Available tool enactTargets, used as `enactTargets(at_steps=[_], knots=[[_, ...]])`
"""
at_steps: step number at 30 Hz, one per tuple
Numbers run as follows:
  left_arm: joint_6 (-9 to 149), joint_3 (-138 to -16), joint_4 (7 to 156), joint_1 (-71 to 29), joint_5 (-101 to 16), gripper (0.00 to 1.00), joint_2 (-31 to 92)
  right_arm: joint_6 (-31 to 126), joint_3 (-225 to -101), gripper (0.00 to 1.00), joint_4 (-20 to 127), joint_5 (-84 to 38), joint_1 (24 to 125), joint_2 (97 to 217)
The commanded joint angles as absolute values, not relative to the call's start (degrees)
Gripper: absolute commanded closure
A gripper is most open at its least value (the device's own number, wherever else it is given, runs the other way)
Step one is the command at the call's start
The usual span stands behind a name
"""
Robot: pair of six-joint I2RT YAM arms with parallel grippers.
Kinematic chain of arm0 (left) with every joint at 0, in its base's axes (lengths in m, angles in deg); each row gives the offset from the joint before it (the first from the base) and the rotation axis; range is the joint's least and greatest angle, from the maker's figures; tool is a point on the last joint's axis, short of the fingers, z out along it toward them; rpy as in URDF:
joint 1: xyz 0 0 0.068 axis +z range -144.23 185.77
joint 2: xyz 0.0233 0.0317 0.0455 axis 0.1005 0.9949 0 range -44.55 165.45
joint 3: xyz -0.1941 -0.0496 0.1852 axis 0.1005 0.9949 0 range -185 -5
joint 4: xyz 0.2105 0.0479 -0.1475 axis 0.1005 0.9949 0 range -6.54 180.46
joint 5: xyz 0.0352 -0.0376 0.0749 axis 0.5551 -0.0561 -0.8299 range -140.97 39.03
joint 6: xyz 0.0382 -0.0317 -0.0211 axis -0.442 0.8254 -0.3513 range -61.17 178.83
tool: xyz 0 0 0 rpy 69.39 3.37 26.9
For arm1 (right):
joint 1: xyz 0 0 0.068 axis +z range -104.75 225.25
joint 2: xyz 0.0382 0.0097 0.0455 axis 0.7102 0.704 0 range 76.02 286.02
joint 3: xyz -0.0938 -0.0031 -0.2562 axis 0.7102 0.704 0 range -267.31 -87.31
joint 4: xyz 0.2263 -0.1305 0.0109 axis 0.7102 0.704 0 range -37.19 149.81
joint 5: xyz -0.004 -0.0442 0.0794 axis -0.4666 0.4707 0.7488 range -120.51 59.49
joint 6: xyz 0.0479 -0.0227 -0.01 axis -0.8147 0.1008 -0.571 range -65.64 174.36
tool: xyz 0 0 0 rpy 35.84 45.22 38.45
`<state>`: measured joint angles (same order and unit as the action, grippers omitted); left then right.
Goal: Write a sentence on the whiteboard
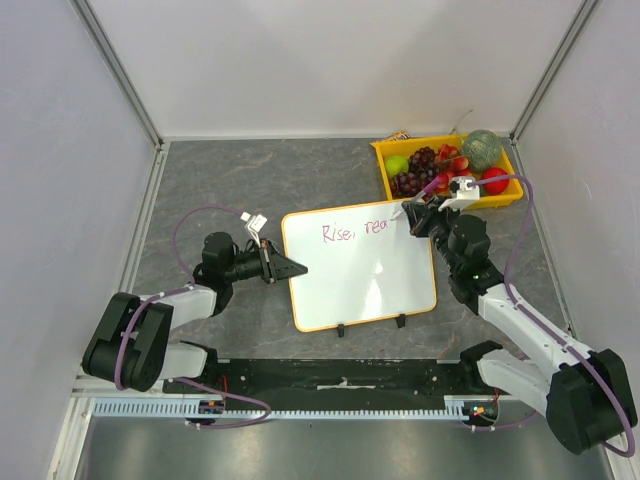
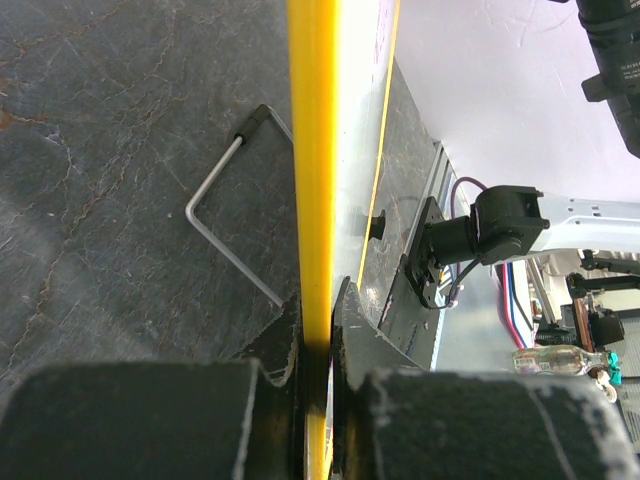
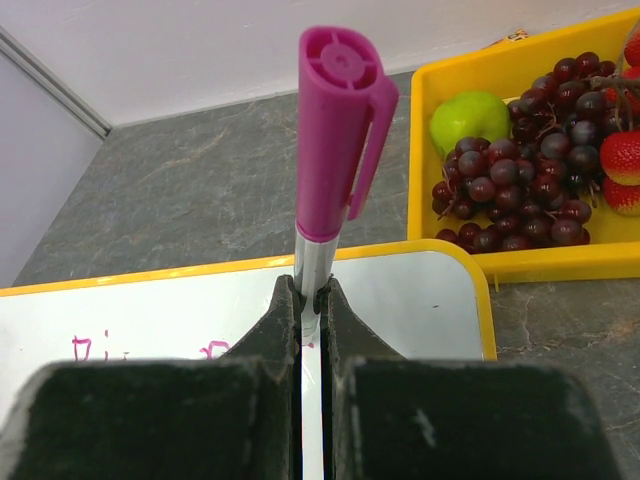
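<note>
The whiteboard (image 1: 365,275), white with a thin orange-yellow rim and two black clips on its near edge, lies mid-table. Pinkish-red writing (image 1: 352,231) reads about "Rise, rea" along its top. My left gripper (image 1: 292,267) is shut on the board's left rim, seen edge-on as a yellow strip (image 2: 314,150) between the fingers. My right gripper (image 1: 418,218) is shut on a silver marker with a magenta cap (image 3: 340,130) posted on its back end. The pen tip sits at the end of the writing, hidden under the fingers. The board's top right corner (image 3: 440,290) lies below the marker.
A yellow tray (image 1: 447,196) of grapes, a green apple, strawberries and a melon stands behind the board's right corner, close to my right gripper. A wire stand (image 2: 215,215) lies under the board's left side. White walls enclose the table.
</note>
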<state>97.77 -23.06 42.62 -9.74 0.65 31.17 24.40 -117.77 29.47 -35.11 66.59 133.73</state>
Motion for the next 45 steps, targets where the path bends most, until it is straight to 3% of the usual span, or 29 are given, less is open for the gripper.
enactTargets(at_steps=[1,22,45], knots=[[87.66,-22.49,49.27,-9.61,-9.48,0.98,33.05,24.48,-118.33,1.0,28.81,-33.32,66.26,134.29],[87.66,-22.4,49.27,-9.61,-9.57,0.98,33.05,25.44,-114.38,1.0,33.56,-32.88,66.26,130.51],[87.66,-22.4,49.36,-9.7,-9.66,0.98,33.05,25.71,-118.24,1.0,32.42,-37.62,66.26,128.05]])
